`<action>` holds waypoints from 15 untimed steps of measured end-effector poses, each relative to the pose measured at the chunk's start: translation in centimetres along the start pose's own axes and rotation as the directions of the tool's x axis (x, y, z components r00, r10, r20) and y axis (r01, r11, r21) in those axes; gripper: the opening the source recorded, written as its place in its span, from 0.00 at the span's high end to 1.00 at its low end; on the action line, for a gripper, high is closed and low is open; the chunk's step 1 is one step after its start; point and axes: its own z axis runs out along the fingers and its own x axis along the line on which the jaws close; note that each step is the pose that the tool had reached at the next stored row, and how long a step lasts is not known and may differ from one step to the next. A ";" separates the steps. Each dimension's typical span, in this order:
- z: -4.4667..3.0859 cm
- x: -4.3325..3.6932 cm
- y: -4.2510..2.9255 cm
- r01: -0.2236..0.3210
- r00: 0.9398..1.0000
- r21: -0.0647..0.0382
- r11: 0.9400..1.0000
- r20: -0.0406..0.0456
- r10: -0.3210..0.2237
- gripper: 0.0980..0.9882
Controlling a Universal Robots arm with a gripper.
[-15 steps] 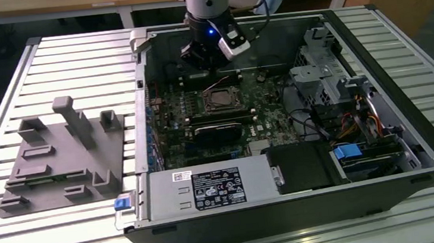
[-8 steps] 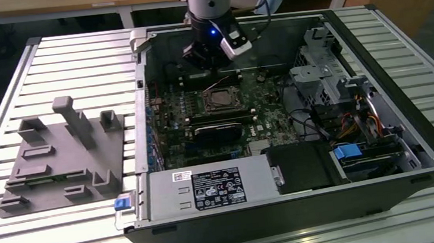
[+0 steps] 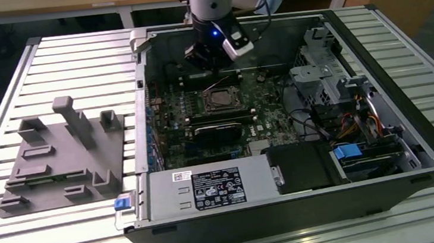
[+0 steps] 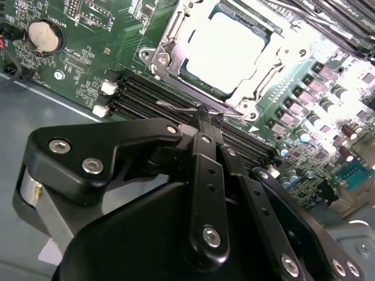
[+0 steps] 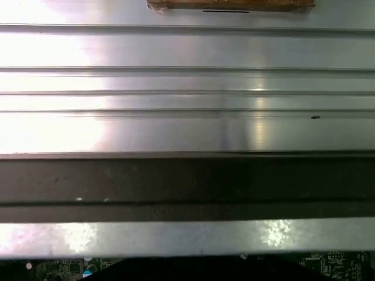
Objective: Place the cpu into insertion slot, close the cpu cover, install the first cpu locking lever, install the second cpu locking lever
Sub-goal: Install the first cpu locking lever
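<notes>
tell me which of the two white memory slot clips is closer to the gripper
The lower white clip in the second wrist view, sitting nearer the gripper than the upper white clip.

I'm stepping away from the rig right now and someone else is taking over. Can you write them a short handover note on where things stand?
Tool: fingers together, tips beside a thin wire lever at the socket's edge, low inside the open computer case.

CPU: already seated in the insertion slot on the motherboard.

CPU cover: the silver frame appears to be down around the chip.

Done: chip placed, cover apparently closed.

Left: locking levers. One is beside the tool now and looks not yet latched; the other's state cannot be judged.

Grey fixture block sits on the table at the exterior view's left.
</notes>
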 end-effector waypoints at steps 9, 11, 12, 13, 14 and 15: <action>0.39 -0.75 0.16 0.000 1.000 0.000 1.000 0.000 0.000 0.99; 0.47 -0.86 0.20 0.000 1.000 0.000 1.000 0.000 0.000 0.99; 0.51 -0.92 0.22 0.000 1.000 0.000 1.000 0.000 0.000 0.99; 0.56 -0.98 0.25 0.000 1.000 0.000 1.000 0.000 0.000 0.99; 0.61 -1.04 0.27 0.000 1.000 0.000 1.000 0.000 0.000 0.99; 0.66 -1.11 0.30 0.000 1.000 0.000 1.000 0.000 0.000 0.99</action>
